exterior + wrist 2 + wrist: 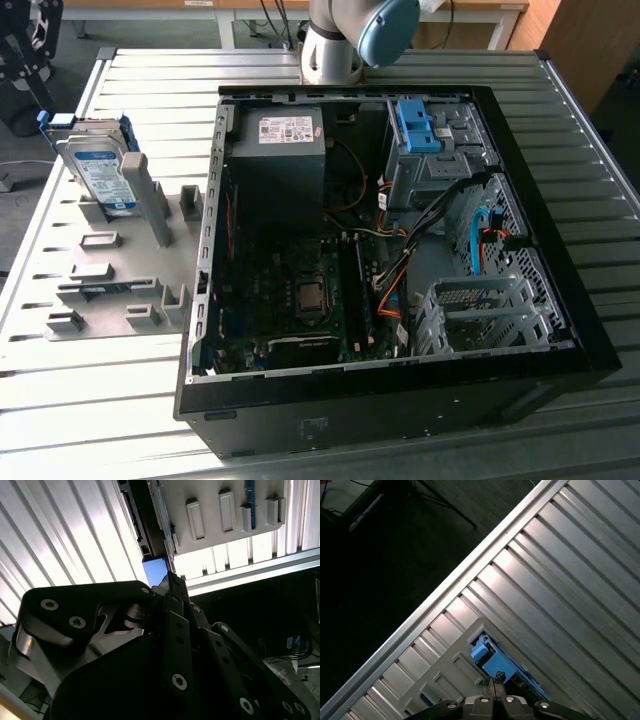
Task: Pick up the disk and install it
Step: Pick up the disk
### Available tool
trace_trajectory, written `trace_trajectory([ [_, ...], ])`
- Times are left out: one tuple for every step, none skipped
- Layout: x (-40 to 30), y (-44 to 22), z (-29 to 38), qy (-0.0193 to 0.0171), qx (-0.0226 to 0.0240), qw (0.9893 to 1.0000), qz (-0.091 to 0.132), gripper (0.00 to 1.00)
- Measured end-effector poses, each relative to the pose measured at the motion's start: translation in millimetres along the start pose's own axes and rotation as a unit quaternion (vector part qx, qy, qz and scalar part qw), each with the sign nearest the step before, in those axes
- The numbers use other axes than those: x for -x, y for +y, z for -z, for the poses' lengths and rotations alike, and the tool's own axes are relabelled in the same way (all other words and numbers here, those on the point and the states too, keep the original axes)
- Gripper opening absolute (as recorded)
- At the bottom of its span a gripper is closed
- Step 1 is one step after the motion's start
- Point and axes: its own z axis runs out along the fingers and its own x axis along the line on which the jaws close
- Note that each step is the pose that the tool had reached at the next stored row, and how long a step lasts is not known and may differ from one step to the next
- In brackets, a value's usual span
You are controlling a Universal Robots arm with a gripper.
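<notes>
The disk (100, 170) stands on edge in a grey slotted holder (110, 290) at the exterior view's left. It is silver with a white and blue label and blue side rails. In the first wrist view my gripper (493, 681) hangs well above the holder (455, 665), and the disk's blue rail (492, 665) shows just past the fingertips. In the second wrist view the fingers taper to a tip (172, 577) over the same blue patch (155, 571). The fingers look pressed together with nothing between them.
An open computer case (400, 410) lies on the slatted metal table (80, 400). Inside it are a dark grey power supply (290, 150), a drive bay with a blue bracket (418, 125), a lower metal cage (480, 310), loose cables and the motherboard. The arm's joint (350, 35) rises behind the case.
</notes>
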Motion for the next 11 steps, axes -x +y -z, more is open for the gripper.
trace_trajectory([
  [0.0, 0.0, -0.1, 0.0004, 0.0000, 1.0000, 0.009, 0.11],
  [0.0, 0.0, -0.2, 0.0008, 0.0000, 0.9998, 0.018, 0.11],
  [0.0, 0.0, -0.3, 0.0012, 0.0000, 0.9996, 0.028, 0.11],
  [0.0, 0.0, -0.5, 0.0016, 0.0000, 0.9993, 0.037, 0.11],
  [0.0, 0.0, -0.6, 0.0020, 0.0001, 0.9990, 0.046, 0.11],
  [0.0, -0.1, -0.8, 0.0024, 0.0001, 0.9985, 0.055, 0.11],
  [0.0, 0.0, -1.0, 0.0028, 0.0001, 0.9980, 0.064, 0.11],
  [0.0, -0.1, -1.2, 0.0032, 0.0001, 0.9974, 0.073, 0.11],
  [0.0, -0.1, -1.4, 0.0036, 0.0001, 0.9967, 0.082, 0.11],
  [0.0, -0.1, -1.6, 0.0040, 0.0001, 0.9958, 0.091, 0.11],
  [0.0, -0.1, -1.8, 0.0043, 0.0001, 0.9950, 0.100, 0.11],
])
